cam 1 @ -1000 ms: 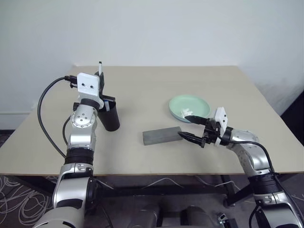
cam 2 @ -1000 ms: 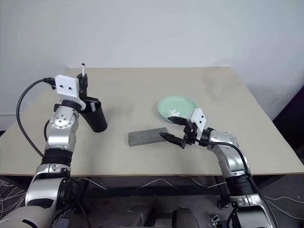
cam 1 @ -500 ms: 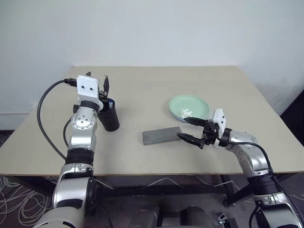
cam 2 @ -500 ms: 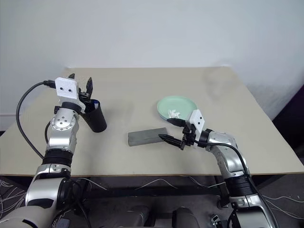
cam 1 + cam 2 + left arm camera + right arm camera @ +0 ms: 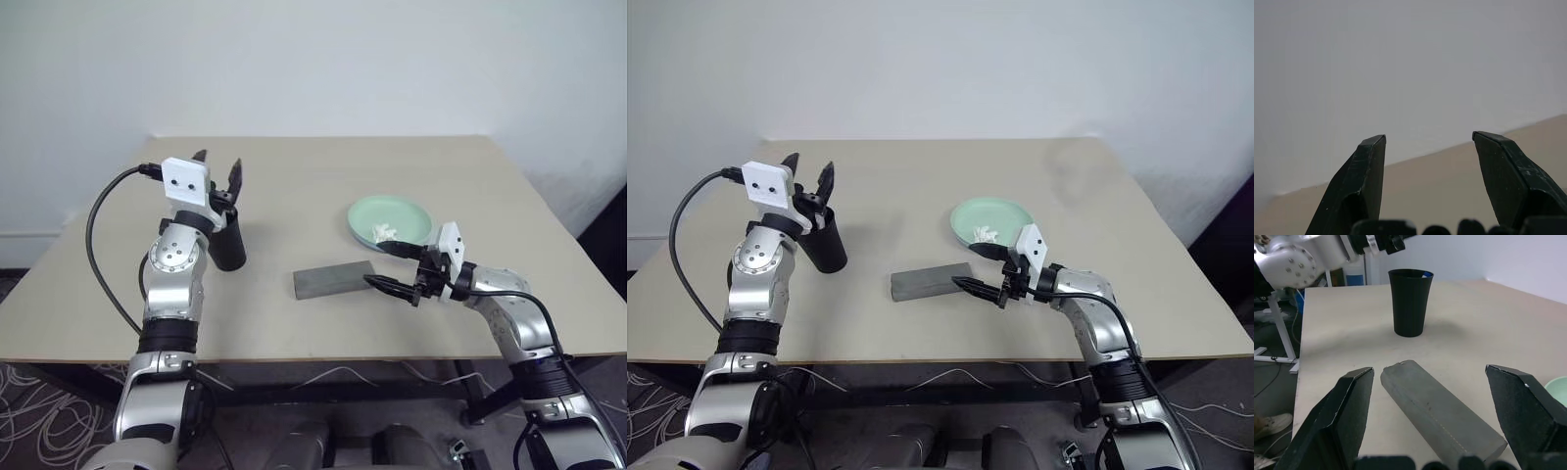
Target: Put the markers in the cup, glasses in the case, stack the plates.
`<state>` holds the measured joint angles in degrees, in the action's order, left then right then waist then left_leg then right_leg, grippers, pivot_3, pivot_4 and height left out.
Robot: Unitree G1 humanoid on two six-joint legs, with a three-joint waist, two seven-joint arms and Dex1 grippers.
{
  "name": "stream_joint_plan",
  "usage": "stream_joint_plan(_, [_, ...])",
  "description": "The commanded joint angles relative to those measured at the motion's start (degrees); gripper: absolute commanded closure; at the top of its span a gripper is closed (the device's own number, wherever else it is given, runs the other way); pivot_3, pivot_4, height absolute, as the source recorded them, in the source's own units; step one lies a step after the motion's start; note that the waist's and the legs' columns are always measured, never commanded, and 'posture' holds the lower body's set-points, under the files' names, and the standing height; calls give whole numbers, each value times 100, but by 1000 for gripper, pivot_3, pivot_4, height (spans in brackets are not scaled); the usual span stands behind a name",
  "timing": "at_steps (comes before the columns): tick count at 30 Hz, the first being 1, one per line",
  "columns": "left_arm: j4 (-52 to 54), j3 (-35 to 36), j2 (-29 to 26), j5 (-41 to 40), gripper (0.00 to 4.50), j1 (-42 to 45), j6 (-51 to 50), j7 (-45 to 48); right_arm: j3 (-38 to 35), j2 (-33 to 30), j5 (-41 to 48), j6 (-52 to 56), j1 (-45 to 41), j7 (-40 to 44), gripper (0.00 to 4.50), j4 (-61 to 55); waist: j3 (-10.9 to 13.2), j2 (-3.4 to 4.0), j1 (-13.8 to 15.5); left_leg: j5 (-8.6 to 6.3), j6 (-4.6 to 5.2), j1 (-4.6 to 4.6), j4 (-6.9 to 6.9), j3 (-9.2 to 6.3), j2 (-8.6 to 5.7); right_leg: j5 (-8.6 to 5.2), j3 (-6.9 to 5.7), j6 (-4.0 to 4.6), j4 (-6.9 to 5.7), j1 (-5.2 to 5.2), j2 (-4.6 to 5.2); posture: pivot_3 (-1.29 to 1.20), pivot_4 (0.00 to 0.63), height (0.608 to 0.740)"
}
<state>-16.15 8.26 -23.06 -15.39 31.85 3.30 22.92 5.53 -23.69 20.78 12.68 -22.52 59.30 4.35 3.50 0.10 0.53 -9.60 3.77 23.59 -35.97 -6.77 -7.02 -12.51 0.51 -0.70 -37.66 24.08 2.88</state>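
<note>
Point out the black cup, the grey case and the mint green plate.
black cup (image 5: 1410, 303), right wrist view, on the middle of its outer wall.
grey case (image 5: 334, 280), left eye view, on its closed lid.
mint green plate (image 5: 991, 214), right eye view, on its bare inner surface.

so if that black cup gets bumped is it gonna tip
Probably fairly easily: the black cup is tall and narrows toward its base, so a nudge near the rim could topple it. It looks like light plastic, and once down its tapered round body would likely roll in a curve on the table.
</note>
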Motion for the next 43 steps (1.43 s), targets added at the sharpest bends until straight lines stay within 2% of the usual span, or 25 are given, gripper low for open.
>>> stream_joint_plan(1, [1125,-87,-366,-763,1552,-382,-876,1024,-151,-93,33,-111,-274,84,525,141,0,2,-22,0,0,0,0,0,1,0,1,0,0,1,-1,0,0,736])
stream_joint_plan(4, [1936,-444,-905,-955,1552,-1062,-1732,1767,-203,-198,-175,-325,-416,-5,525,494,0,7,-61,0,0,-4,5,2,2,-1,9,4,-3,3,-5,0,0,736])
stream_joint_plan(6, [2226,-645,-1116,-850,1552,-1338,-2242,1790,-217,-302,-423,-494,-521,-196,525,815,2,13,-56,0,0,-8,9,2,3,-3,11,7,-4,2,-6,0,0,736])
stream_joint_plan(12, [2459,-697,-1090,-756,1552,-1683,-2650,1724,-405,-625,-522,-804,-518,-79,525,1397,3,12,18,0,0,-6,9,-2,3,-10,8,22,-6,-4,0,0,0,736])
stream_joint_plan(18, [1696,-615,-1119,-174,1552,-1880,-1946,1654,-555,-934,-588,-922,-369,-106,525,1709,2,16,7,0,-1,-6,15,1,3,-11,13,23,-4,3,-1,0,0,736])
stream_joint_plan(24, [814,-298,-792,-28,1552,-2013,-1077,1403,-800,-1115,-573,-948,32,-188,525,1719,2,16,27,0,-1,-3,28,3,4,-11,18,22,0,14,-1,0,0,736])
stream_joint_plan(30, [513,-223,-448,-27,1552,-2181,-506,1433,-1075,-1257,-454,-872,528,-196,525,1474,1,16,26,-1,1,-1,18,7,1,-11,16,21,3,1,9,0,0,736])
stream_joint_plan(43, [208,-292,-307,61,1552,-2161,-216,1584,-1250,-1140,-336,-610,882,-529,525,974,0,19,13,-1,1,0,18,7,6,-12,11,22,-1,0,10,0,0,736])
